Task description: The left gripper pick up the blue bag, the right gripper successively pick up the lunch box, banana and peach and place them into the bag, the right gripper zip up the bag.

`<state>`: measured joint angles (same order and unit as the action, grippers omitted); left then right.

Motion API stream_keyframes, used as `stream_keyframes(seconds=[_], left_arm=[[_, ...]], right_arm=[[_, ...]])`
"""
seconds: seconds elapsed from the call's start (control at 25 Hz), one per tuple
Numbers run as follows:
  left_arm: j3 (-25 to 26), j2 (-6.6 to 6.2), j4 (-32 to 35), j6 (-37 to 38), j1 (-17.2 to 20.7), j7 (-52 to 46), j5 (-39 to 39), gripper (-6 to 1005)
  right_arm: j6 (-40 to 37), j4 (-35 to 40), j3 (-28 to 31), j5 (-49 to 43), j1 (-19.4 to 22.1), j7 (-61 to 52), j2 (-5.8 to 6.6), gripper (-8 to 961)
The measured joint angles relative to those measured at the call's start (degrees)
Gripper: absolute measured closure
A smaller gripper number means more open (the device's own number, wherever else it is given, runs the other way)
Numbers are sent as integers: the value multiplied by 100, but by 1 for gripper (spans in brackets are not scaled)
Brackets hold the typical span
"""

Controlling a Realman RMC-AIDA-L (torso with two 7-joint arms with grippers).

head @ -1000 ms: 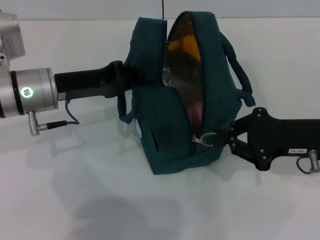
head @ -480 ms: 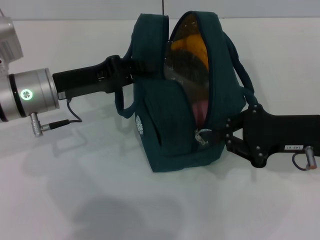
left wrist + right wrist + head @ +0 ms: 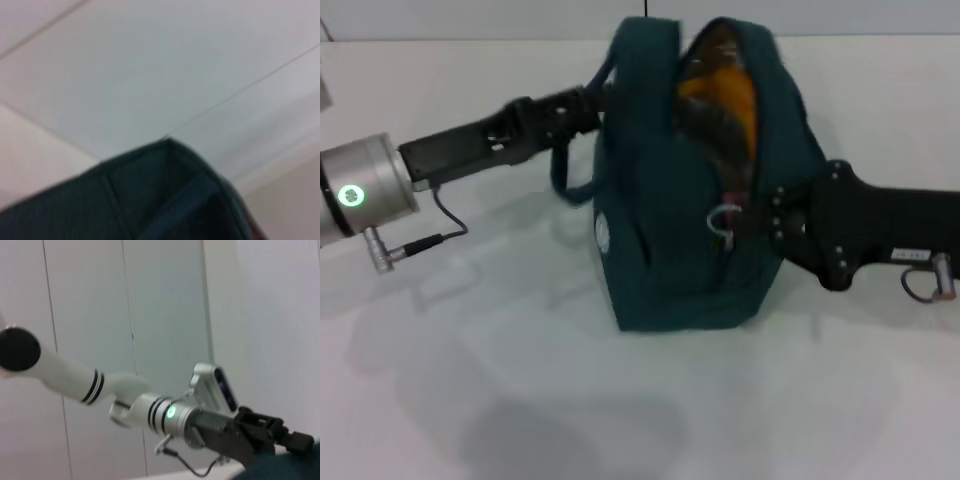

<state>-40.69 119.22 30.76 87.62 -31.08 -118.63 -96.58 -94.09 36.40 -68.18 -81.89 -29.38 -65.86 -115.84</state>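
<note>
In the head view, my right gripper point(image 3: 745, 218) sits at centre right, clenched on the metal zipper pull point(image 3: 722, 218) of the blue bag point(image 3: 660, 200). Half a second ago that pull was lower, near the bag's bottom front; now it has climbed to mid-height and the opening above it has narrowed. Something orange point(image 3: 715, 92) shows through the gap near the top of the frame. The bag stands on the white desk point(image 3: 520, 400) and has shifted slightly right and up. My left gripper point(image 3: 582, 105) comes in from the upper left, letting go of the bag's strap at its top edge; it sits higher than before. A small white round label point(image 3: 601, 233) marks the bag's side, and a white sticker point(image 3: 910, 256) sits on my right arm; neither is legible.

In the left wrist view, a dark teal corner of the bag point(image 3: 165, 200) fills the lower middle.

In the right wrist view, my left arm with its green light point(image 3: 171, 413) crosses the lower centre.
</note>
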Motion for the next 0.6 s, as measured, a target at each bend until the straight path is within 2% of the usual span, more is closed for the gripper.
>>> stream_keyframes(seconds=[0.4,0.6], left_arm=[[1,-90,3,47,487,585,851,236],[0,-135,5,27,552,674,945,128]], right_arm=[[268,-59,-2,417,-276,-124,0,946],[398,-87,-12,250,-397,-270,26,946]])
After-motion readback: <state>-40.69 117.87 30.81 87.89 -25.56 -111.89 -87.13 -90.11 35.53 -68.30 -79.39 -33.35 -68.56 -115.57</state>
